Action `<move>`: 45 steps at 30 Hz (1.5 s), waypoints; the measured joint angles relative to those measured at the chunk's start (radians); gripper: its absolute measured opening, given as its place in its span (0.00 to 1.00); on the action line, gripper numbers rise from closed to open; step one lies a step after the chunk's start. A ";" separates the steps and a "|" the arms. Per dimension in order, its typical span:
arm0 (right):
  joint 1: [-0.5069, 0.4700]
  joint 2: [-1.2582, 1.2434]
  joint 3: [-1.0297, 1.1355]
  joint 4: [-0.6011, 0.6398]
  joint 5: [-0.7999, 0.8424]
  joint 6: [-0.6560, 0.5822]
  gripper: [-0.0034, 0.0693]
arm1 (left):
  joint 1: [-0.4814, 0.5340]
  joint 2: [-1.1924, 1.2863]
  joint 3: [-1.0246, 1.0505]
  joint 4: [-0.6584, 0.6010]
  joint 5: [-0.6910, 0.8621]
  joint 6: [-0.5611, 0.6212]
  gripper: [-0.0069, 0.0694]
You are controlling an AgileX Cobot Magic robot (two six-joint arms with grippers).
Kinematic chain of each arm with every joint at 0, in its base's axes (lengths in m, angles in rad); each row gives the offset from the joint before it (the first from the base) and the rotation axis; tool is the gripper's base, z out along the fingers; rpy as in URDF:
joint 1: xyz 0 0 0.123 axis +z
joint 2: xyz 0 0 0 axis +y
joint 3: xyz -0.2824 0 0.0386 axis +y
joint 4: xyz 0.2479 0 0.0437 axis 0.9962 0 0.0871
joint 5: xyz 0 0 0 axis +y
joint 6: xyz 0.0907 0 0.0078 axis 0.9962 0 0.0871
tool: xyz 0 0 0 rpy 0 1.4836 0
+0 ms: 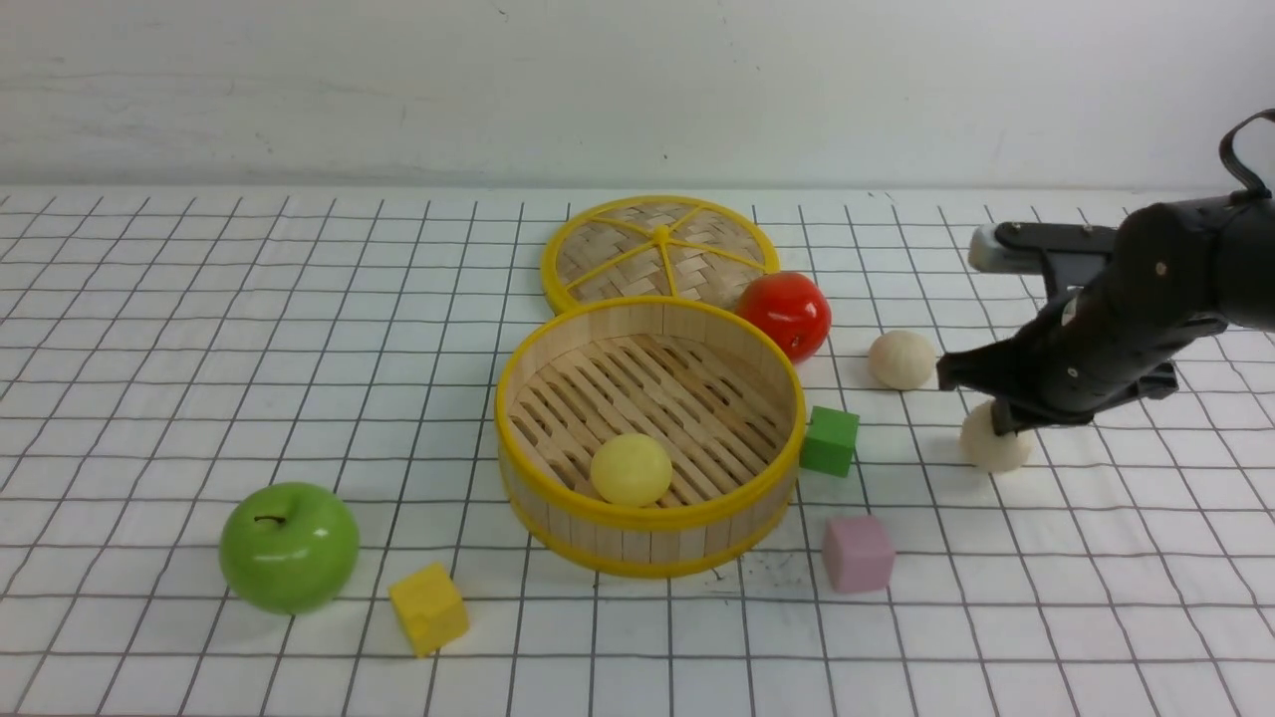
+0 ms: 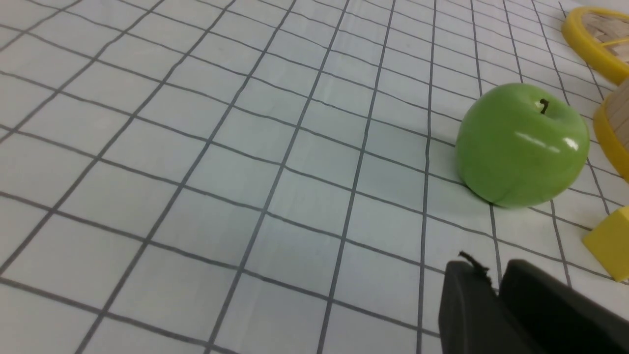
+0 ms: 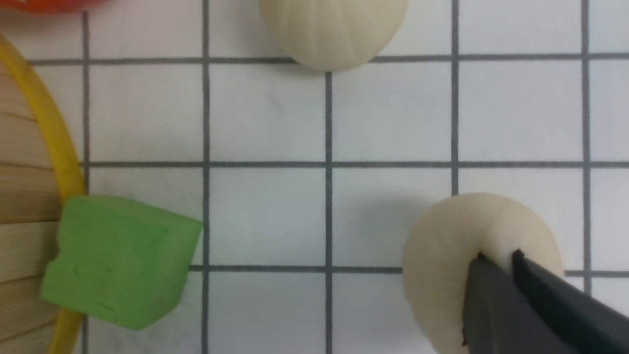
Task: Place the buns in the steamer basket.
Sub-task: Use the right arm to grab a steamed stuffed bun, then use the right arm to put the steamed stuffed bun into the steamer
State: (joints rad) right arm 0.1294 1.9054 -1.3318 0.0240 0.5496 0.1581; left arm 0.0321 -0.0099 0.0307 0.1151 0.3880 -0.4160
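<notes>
Right pincer (image 3: 497,256) first: closed to a sliver, tips biting into the crown of the nearer cream bun (image 3: 442,255), pinching a fold of it rather than spanning it. Sits low over the tabletop (image 1: 199,349), bun just lifted off the grid by the look of it. Lies well right of the steamer basket (image 1: 647,520), with the green block (image 1: 829,440) in between, tight beside the basket wall. Further back, near the tomato (image 1: 787,314): the farther cream bun (image 1: 901,359), apart from the pincer, faint pleats showing on its skin. Already inside the basket, on the slatted floor near the front wall: the yellow bun (image 1: 632,469). One of three home, then, two to go, going by the layout. Now the feel of it: looks light, matte, doughy, giving under the tips, so probably soft and not slippery, hardly fragile, but round and ready to roll if nudged. Seems a thin hold, that pinch at the top; could peel free on a quick swing. Safer, arguably, to take it across the middle with the tips low on both sides, and to carry slowly, clearing the green block and the yellow rim before letting go. Left pincer (image 2: 497,287) meanwhile: narrow, fingers all but together, holding nothing, parked above bare grid near the green apple (image 2: 523,145).
</notes>
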 joint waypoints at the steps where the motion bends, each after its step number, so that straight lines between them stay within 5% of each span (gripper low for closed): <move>1: 0.001 -0.017 0.000 0.013 0.001 -0.006 0.05 | 0.000 0.000 0.000 0.000 0.000 0.000 0.22; 8: 0.065 -0.069 0.000 0.142 -0.013 -0.114 0.05 | 0.000 0.000 0.000 0.000 0.000 0.000 0.22; 17: 0.245 -0.073 -0.072 0.498 -0.055 -0.400 0.05 | 0.000 0.000 0.000 0.000 0.000 0.000 0.23; 24: 0.278 -0.005 -0.085 0.620 -0.115 -0.488 0.05 | 0.000 0.000 0.000 0.000 0.000 0.000 0.24; 37: 0.278 0.082 -0.085 0.621 -0.124 -0.491 0.14 | 0.000 0.000 0.000 0.000 0.000 0.000 0.25; 43: 0.278 0.082 -0.085 0.621 -0.118 -0.491 0.29 | 0.000 0.000 0.000 0.000 0.000 0.000 0.25; 45: 0.278 0.082 -0.085 0.621 -0.118 -0.491 0.41 | 0.000 0.000 0.000 0.000 0.000 0.000 0.25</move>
State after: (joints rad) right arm 0.4076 1.9878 -1.4170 0.6450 0.4317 -0.3328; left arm 0.0321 -0.0099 0.0307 0.1151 0.3880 -0.4160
